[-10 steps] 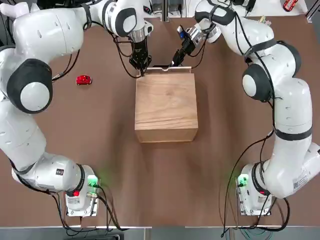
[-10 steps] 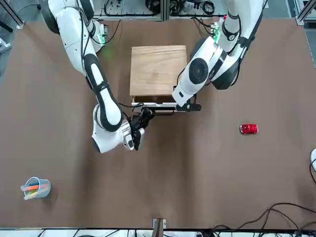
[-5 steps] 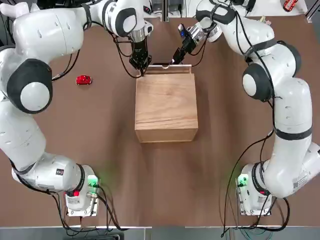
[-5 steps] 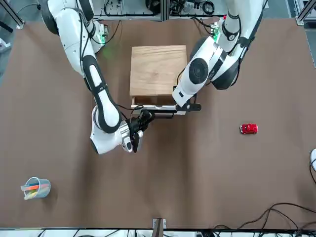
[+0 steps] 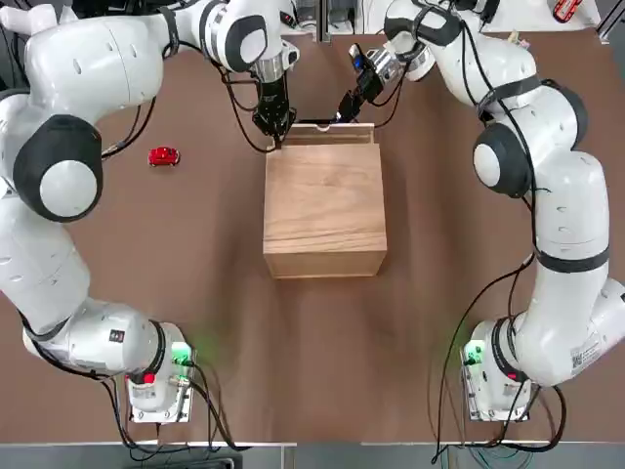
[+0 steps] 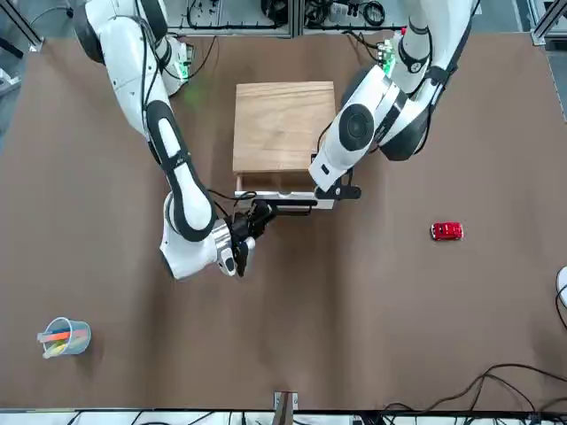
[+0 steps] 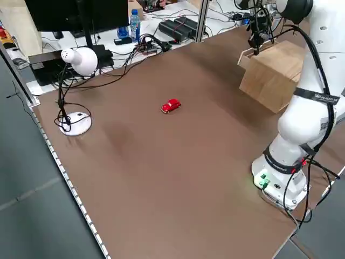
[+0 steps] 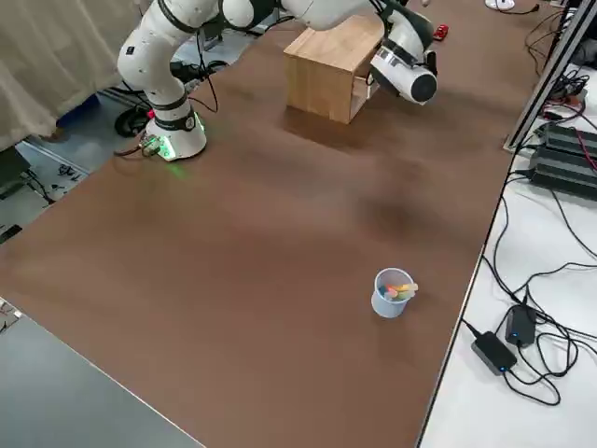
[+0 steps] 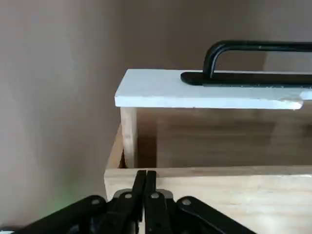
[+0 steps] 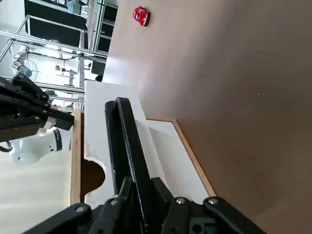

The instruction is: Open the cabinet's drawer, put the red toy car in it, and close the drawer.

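Drawer [image 5: 337,137] part-hidden, right gripper [image 10: 141,181] closed on handle [image 9: 263,46]; left gripper [image 9: 146,172] shut, empty, by cabinet [image 5: 325,200].

Centre of the brown, flat table [image 5: 215,322], the pale, boxy wooden cabinet [image 5: 325,200] — its shallow light-wood drawer [image 5: 332,136] out on the far side, left gripper [image 9: 146,173] at the far-left corner, right gripper [image 10: 137,181] on the black bar handle [image 9: 263,46]. Glossy red toy car [image 5: 164,156] left; pale-blue round cup [image 6: 78,341] holding colourful markers [image 6: 58,336] far right.

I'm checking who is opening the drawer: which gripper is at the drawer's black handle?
The right gripper, at the handle; the left's jaws are shut above the box.
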Robot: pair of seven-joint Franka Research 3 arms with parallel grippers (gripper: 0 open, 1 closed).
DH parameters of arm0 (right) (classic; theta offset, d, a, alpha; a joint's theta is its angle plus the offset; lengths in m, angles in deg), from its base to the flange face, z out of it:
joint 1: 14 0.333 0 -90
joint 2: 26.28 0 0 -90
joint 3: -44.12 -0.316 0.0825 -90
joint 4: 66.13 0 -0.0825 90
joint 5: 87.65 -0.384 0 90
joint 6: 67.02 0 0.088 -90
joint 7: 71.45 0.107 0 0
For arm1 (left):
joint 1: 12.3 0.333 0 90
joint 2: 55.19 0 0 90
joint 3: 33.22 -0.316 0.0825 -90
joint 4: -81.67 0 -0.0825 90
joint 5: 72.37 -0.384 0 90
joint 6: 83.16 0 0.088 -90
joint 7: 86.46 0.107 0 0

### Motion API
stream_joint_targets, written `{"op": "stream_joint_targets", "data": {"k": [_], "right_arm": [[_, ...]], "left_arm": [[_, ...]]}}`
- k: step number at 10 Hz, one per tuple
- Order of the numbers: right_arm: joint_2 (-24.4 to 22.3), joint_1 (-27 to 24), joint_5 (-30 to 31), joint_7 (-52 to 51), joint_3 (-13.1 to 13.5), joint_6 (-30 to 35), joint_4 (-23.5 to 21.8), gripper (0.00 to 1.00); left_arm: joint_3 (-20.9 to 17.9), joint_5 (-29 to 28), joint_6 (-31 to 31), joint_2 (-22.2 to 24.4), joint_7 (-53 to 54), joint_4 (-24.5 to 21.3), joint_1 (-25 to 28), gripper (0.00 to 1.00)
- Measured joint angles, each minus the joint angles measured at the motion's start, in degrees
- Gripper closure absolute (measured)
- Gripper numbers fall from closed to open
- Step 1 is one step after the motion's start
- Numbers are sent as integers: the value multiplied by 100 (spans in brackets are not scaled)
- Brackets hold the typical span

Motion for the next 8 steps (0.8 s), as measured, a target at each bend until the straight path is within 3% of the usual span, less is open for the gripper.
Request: {"op": "stream_joint_targets", "data": {"k": [8], "right_arm": [[1, -26, -53, -3, -5, -359, 56, 78]], "left_arm": [[0, 0, 0, -1, 0, 1, 2, 93]]}}
